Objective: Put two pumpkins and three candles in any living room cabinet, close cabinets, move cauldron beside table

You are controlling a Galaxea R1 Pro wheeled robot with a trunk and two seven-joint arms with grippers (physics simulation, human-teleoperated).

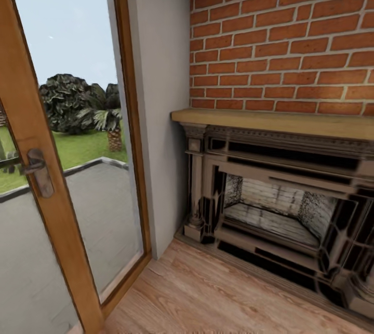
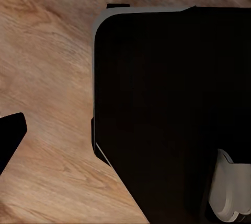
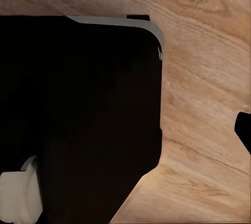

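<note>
Currently no bearing from either gripper to any pumpkin, candle, cabinet or cauldron can be fixed. Head view faces a fireplace [image 1: 275, 204], brick wall [image 1: 280, 38] and glass door [image 1: 57, 168]. Wrist views look down on the robot's base [image 2: 167, 109] over wood floor [image 2: 47, 78]. Gripper states: cannot tell.

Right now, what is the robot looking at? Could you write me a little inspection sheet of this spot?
Surface: wooden plank floor; bare mantel shelf.
Job's things: nothing seen.
Clutter: nothing seen.
Grippers: a dark tip pokes into each wrist view over the floor; open or shut cannot be told.
Cables: nothing seen.
Surroundings: dark fireplace under a red brick wall; glass door with wooden frame and metal handle; lawn and trees outside; the robot's black base beneath the arms.
</note>
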